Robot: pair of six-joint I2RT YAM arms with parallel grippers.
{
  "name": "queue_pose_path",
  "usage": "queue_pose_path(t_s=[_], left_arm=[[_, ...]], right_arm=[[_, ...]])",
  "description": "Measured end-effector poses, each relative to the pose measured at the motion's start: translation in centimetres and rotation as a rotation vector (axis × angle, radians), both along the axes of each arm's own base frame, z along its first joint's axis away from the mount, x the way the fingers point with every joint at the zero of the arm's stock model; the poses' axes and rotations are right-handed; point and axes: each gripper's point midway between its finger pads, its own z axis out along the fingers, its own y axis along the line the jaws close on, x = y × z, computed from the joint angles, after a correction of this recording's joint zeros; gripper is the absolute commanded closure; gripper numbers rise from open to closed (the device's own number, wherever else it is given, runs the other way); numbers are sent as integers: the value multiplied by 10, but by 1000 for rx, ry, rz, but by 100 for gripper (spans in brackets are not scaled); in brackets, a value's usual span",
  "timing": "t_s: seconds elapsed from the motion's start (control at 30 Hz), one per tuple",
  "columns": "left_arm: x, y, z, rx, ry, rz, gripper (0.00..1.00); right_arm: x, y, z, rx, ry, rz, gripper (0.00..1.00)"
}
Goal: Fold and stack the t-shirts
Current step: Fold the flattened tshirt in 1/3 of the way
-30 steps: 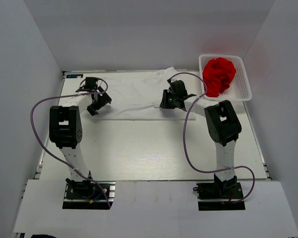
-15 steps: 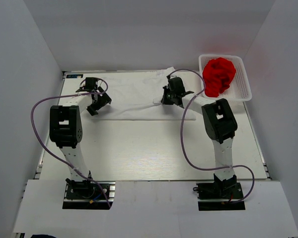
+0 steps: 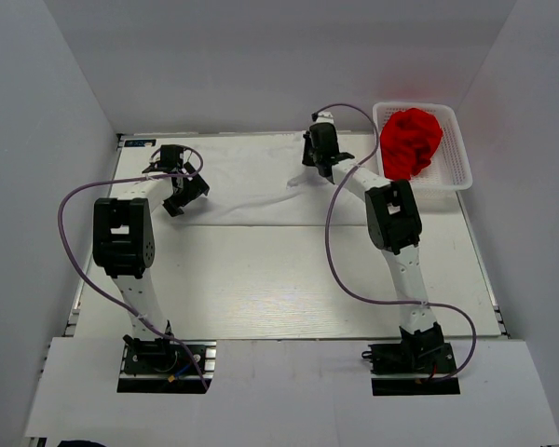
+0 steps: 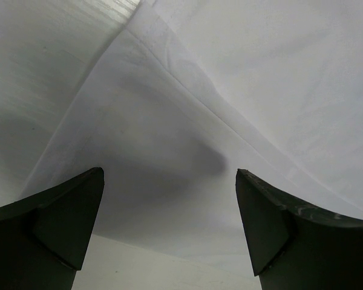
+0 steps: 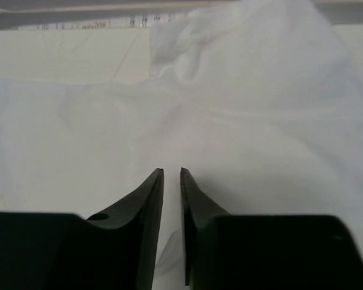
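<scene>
1. White t-shirt (image 3: 252,177) lies spread across the far part of the table (image 3: 279,279), between the two arms. It is flat toward its left end and rumpled toward its right.
2. Red t-shirt (image 3: 410,142) sits bunched in a heap inside the white lattice basket (image 3: 452,177) at the table's far right corner, apart from the white one.
3. Left arm (image 3: 121,237) reaches to the white shirt's left end. Its jaws stand wide apart over the cloth and hold nothing. In the left wrist view a seamed edge of the shirt runs diagonally between them.
4. Right arm (image 3: 391,214) stretches to the shirt's far right part, just beside the basket. Its jaws are narrow, with only a thin slit between them, and white cloth fills the right wrist view beyond. Whether any cloth is pinched in that slit I cannot tell.
</scene>
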Motion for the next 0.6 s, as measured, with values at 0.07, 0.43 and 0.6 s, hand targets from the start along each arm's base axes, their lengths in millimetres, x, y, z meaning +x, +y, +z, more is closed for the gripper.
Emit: queue_pose_path(t_s=[0.07, 0.43, 0.6], left_arm=[[0, 0, 0, 3, 0, -1, 1], [2, 2, 13, 13, -32, -2, 1], [4, 3, 19, 20, -49, -2, 1]], right_arm=[[4, -7, 12, -8, -32, -10, 70], [-90, -38, 45, 16, 18, 53, 10], [-104, -21, 13, 69, 106, 129, 10]])
